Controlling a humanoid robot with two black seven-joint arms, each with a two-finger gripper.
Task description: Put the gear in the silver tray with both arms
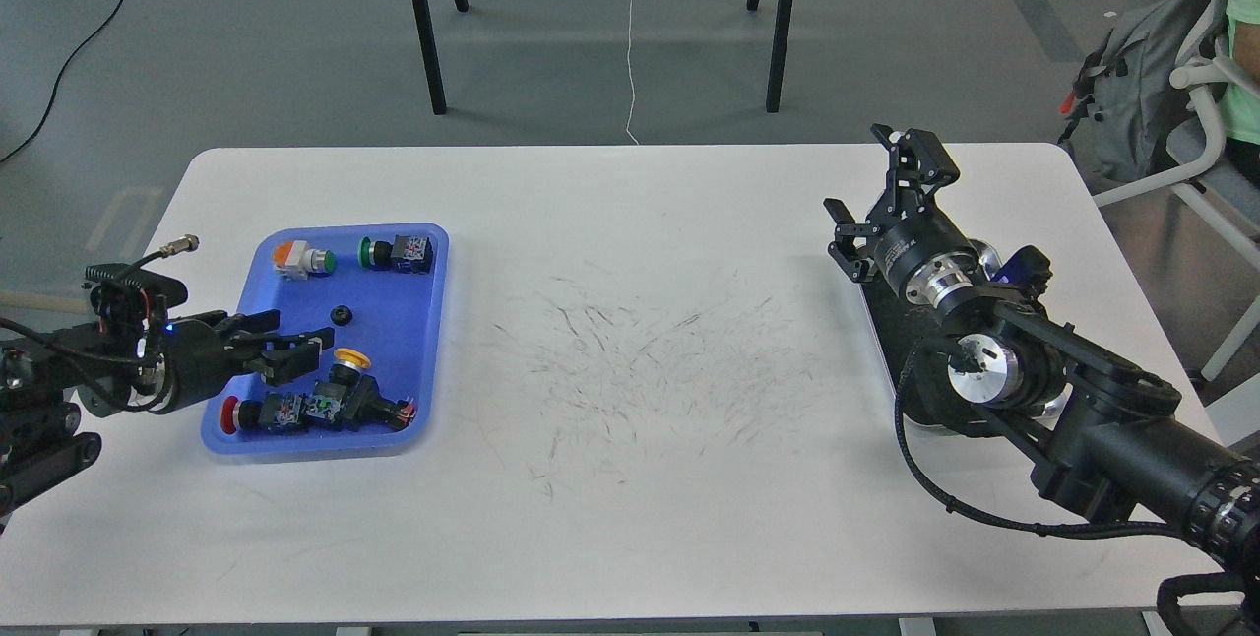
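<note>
The gear (341, 314) is small and black and lies in the middle of the blue tray (418, 360). My left gripper (300, 350) hovers over the tray's left part, just left of and below the gear, not touching it. Its fingers stand slightly apart and hold nothing. The silver tray (881, 326) lies at the table's right side, mostly hidden under my right arm; only its dark bottom and a bit of shiny rim show. My right gripper (883, 186) is open and empty, raised above the silver tray's far left corner.
The blue tray also holds several push-button switches: orange (295, 259), green (394, 252), yellow (349, 360) and red (246, 413). The white table (630, 370) is scuffed in the middle. A chair and backpack (1132, 95) stand beyond the right edge.
</note>
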